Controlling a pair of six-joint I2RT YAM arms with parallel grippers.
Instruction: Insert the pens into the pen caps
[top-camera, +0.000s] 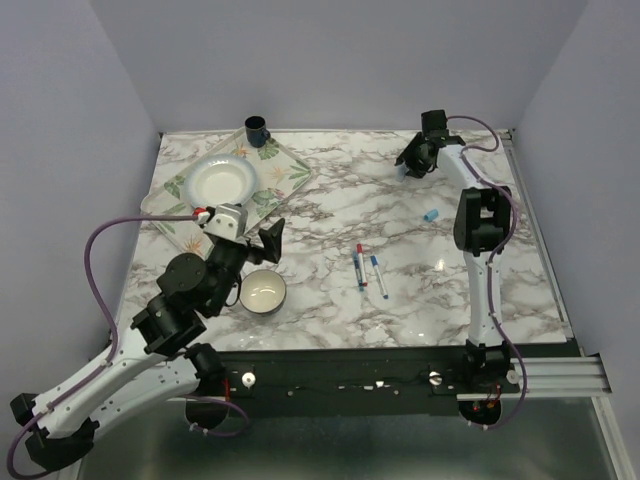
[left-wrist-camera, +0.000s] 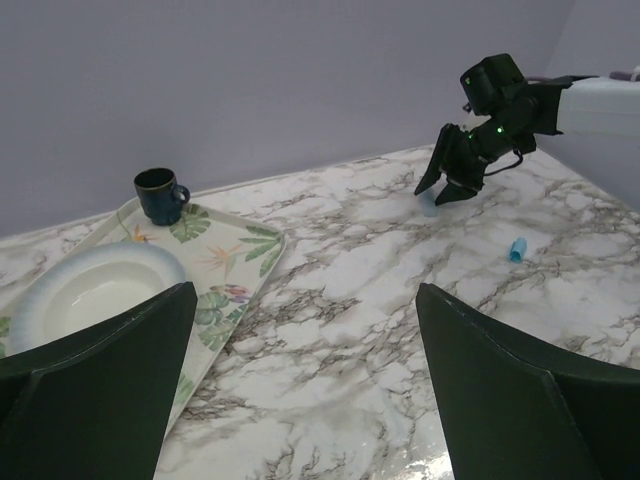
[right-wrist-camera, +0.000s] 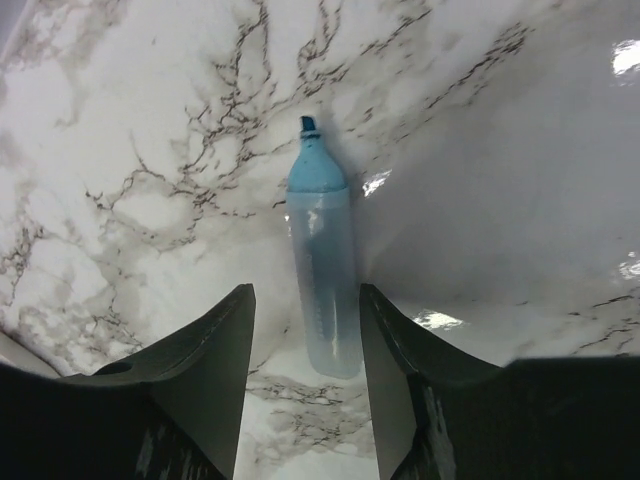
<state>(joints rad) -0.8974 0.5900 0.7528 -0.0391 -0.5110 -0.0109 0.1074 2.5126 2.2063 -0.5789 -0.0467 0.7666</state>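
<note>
Trouble here starts with the light blue pen (right-wrist-camera: 322, 270). It lies flat on the marble table (top-camera: 450, 290) at about 1 o'clock in the top view. The right gripper (right-wrist-camera: 305, 300) straddles its tail end, fingers (right-wrist-camera: 215, 350) apart and not clamped, with a sliver of table showing on one side.

imo three ways this goes bad:
- One finger lands first and rolls the round barrel away.
- The hold sits so far back that the pen droops nose-down once lifted.
- The tips scrape the marble.

Then there's the light blue cap (top-camera: 431, 215), tiny and lying well apart from the pen around 3 o'clock. Lining the two up looks fiddly, and one nudge would probably send it skidding.

The left gripper (left-wrist-camera: 305, 290) hangs wide open with nothing in it, over at 8 o'clock.

Count:
- one light blue pen
- one light blue cap
- three thin pens (top-camera: 358, 270) side by side near the middle, with red and blue ends; I can't pick their small caps apart from them at this size
- one small bowl (top-camera: 263, 275) at 7
- one tray (top-camera: 285, 165) at 10, with one deep plate (top-camera: 195, 175) on it
- one dark mug (top-camera: 257, 128) at the tray's far corner, around 11
</note>
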